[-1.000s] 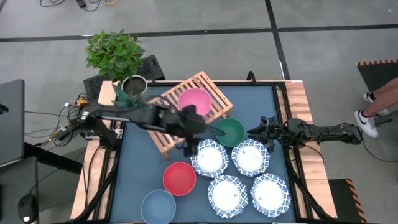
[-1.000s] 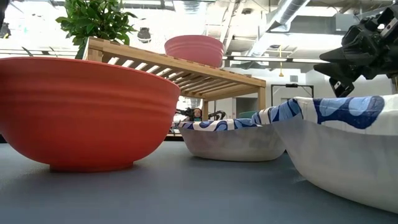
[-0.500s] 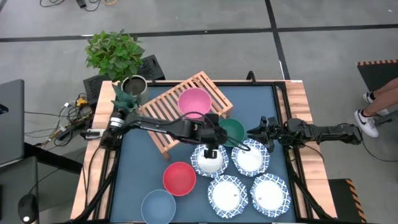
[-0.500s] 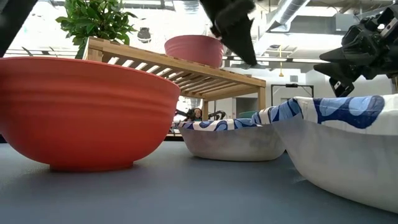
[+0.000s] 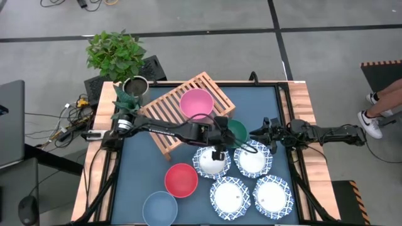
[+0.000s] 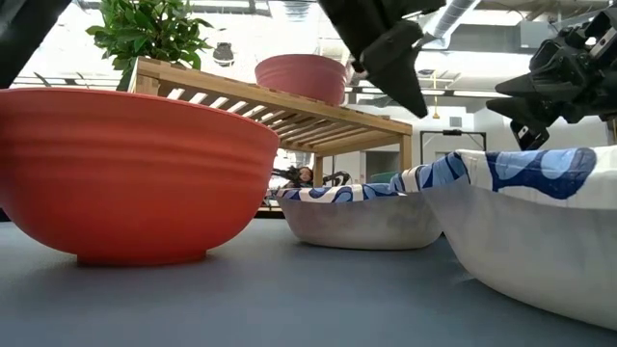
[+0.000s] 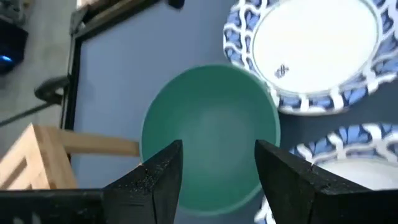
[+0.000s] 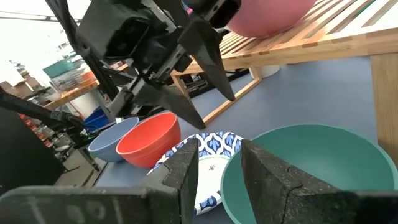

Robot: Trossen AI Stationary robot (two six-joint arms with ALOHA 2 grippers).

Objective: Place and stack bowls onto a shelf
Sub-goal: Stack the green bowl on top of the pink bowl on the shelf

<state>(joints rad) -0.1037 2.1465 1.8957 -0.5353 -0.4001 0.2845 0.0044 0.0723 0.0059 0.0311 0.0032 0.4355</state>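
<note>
My left gripper (image 5: 219, 149) (image 7: 217, 147) is open and hovers above the table where the dark green bowl (image 5: 237, 133) (image 7: 211, 152) meets a white dish (image 5: 211, 161); it touches nothing. In the low view it (image 6: 410, 92) hangs in the air, pointing down. The green bowl stands on the table beside the shelf's corner. The pink bowl (image 5: 196, 102) (image 6: 301, 77) sits on the wooden slat shelf (image 5: 164, 108). The red bowl (image 5: 181, 179) and the grey-blue bowl (image 5: 159, 208) stand near the table's near edge. My right gripper (image 5: 256, 134) (image 8: 219, 149) waits open at the right, level with the green bowl (image 8: 298, 168).
Three more white dishes with blue rims (image 5: 252, 158) (image 5: 230, 195) (image 5: 271, 196) crowd the table's near right part. A metal plant pot (image 5: 135, 86) stands at the far left corner by the shelf. A person's legs (image 5: 377, 113) show beyond the right edge.
My left arm has swung from in front of the shelf toward the table's right edge, coming over the white dish and up to the green bowl. In the low view its gripper has come into the picture from above and moved right. The bowls have kept still.
</note>
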